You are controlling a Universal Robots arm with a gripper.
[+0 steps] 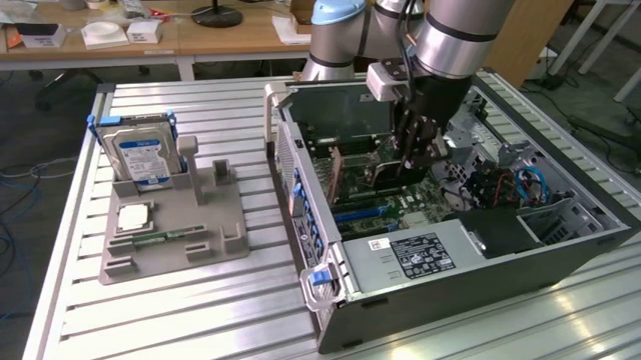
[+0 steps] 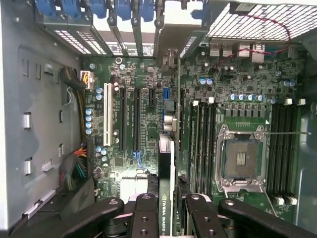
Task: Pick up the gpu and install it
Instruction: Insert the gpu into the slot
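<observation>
Blue-labelled hard drive (image 1: 140, 154) is stood upright in grey holder (image 1: 225, 244); memory stick (image 1: 161, 238) is laid flat on it, slatted table (image 1: 180, 315) beneath

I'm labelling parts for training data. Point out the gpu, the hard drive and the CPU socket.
gpu (image 2: 166, 171): wrist view, card edge facing the camera.
hard drive (image 1: 140, 154): exterior view, its blue label.
CPU socket (image 2: 241, 158): wrist view, middle of the contact field.

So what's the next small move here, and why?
Probably ease straight down, keeping the card upright. The jaws grip the gpu edge-on, and it hangs above the motherboard between the black slots and the memory slots, apparently not yet seated. A sideways nudge first looks unnecessary, though its slot is hidden beneath it.
</observation>
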